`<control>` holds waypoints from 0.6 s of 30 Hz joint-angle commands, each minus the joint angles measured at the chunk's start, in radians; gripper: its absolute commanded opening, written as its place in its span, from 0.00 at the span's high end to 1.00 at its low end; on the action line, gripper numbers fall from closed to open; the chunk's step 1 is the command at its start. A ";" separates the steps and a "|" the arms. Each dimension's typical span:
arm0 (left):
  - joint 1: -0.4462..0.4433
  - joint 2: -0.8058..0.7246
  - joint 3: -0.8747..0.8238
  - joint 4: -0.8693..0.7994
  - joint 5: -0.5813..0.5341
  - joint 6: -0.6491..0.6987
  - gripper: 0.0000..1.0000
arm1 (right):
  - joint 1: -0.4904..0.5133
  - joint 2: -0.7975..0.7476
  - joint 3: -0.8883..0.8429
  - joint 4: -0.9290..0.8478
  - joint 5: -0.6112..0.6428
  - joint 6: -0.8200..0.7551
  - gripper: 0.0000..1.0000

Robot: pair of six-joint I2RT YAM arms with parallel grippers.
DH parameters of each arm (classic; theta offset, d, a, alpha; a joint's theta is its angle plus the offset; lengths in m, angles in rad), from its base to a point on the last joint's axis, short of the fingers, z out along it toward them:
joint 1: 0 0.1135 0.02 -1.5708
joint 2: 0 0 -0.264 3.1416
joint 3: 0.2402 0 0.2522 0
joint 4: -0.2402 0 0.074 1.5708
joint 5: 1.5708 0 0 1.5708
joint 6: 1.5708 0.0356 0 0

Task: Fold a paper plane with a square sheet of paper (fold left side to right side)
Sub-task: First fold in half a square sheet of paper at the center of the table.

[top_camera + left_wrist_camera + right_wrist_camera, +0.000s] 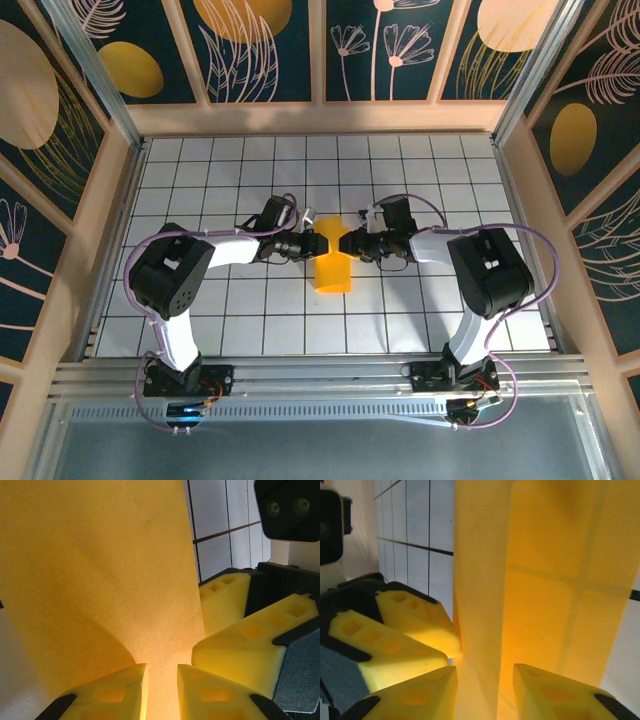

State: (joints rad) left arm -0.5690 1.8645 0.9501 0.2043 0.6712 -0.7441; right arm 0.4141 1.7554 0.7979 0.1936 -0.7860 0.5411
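Note:
The orange-yellow sheet of paper [333, 272], folded narrow, lies on the tiled table between the two arms. Its far end rises toward the fingertips, and I cannot tell whether it has the form of a paper plane. My left gripper [322, 243] and right gripper [346, 243] meet tip to tip over that far end. In the left wrist view the paper [100, 570] spreads ahead, and the left gripper [162, 692] stands a narrow gap apart with paper showing behind the gap. In the right wrist view a raised strip of paper [480, 580] runs between the parted jaws of the right gripper [485, 692].
White tiled table [230, 310] bounded by wooden frame walls with patterned panels. The right gripper's yellow fingers [240, 640] crowd the left wrist view. The left gripper's fingers [405, 630] sit close in the right wrist view. Free tiles lie on all sides of the paper.

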 commanded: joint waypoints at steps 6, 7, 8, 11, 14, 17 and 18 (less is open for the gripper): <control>-0.007 -0.045 0.016 -0.039 -0.035 0.017 0.65 | 0.006 -0.008 -0.002 -0.032 0.039 -0.015 0.95; -0.007 -0.063 0.017 -0.045 -0.057 0.017 0.62 | 0.007 -0.012 -0.007 -0.046 0.060 -0.016 0.98; -0.007 -0.080 0.016 -0.057 -0.084 0.015 0.59 | 0.006 -0.015 -0.014 -0.058 0.077 -0.017 1.00; -0.007 -0.127 0.017 -0.106 -0.180 0.015 0.50 | 0.006 -0.025 -0.031 -0.065 0.107 -0.003 1.00; -0.008 -0.159 0.010 -0.167 -0.291 0.005 0.46 | 0.006 -0.030 -0.043 -0.072 0.143 0.015 1.00; -0.007 -0.175 0.000 -0.219 -0.353 -0.002 0.45 | 0.006 -0.031 -0.051 -0.068 0.165 0.032 1.00; -0.007 -0.170 -0.003 -0.221 -0.352 -0.006 0.45 | 0.008 -0.028 -0.050 -0.066 0.165 0.035 1.00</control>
State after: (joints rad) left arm -0.5697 1.7035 0.9501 0.0734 0.4091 -0.7364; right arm 0.4141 1.7546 0.7620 0.1436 -0.6628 0.5541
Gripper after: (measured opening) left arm 0.550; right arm 0.048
